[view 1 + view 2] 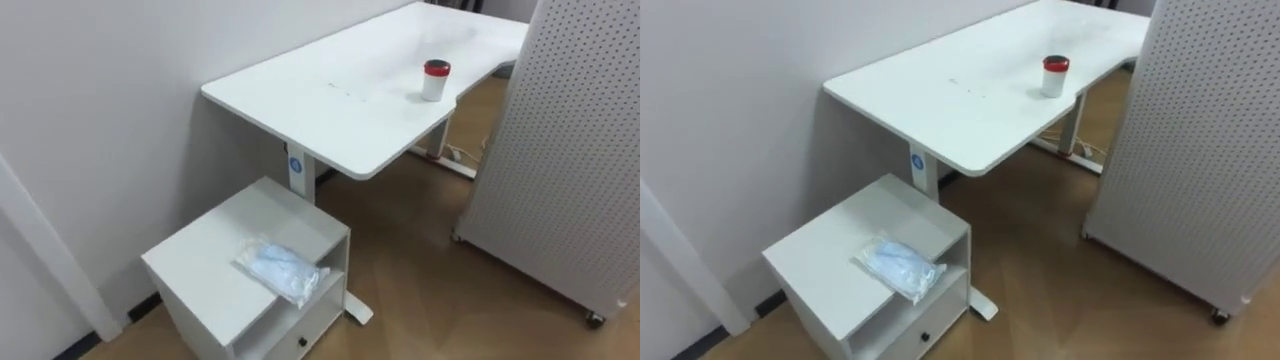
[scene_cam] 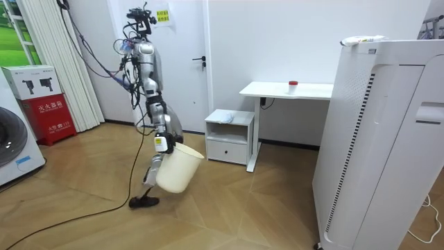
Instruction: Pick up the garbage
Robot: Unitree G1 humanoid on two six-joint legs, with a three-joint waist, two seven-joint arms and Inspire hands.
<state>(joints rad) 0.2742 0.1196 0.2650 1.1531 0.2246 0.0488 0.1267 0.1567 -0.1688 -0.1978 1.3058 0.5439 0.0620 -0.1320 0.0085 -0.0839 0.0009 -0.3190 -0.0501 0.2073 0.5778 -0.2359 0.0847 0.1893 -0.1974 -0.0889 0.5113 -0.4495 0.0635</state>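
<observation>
A crumpled clear and pale blue plastic bag (image 1: pixel 280 268) lies on top of a low white cabinet (image 1: pixel 215 250) beside the wall. On the white desk (image 1: pixel 340 95) behind it stands a small white cup with a red lid (image 1: pixel 436 80). In the room view I stand a couple of steps from the cabinet (image 2: pixel 230 135), facing it. A tilted white bucket (image 2: pixel 177 168) hangs at knee height from my right hand (image 2: pixel 161 143), which grips its rim.
A tall white perforated panel on castors (image 1: pixel 570 150) stands right of the desk, with a strip of wooden floor between it and the cabinet. Red and white boxes (image 2: pixel 41 104) and a washing machine (image 2: pixel 10 149) sit at the room view's left.
</observation>
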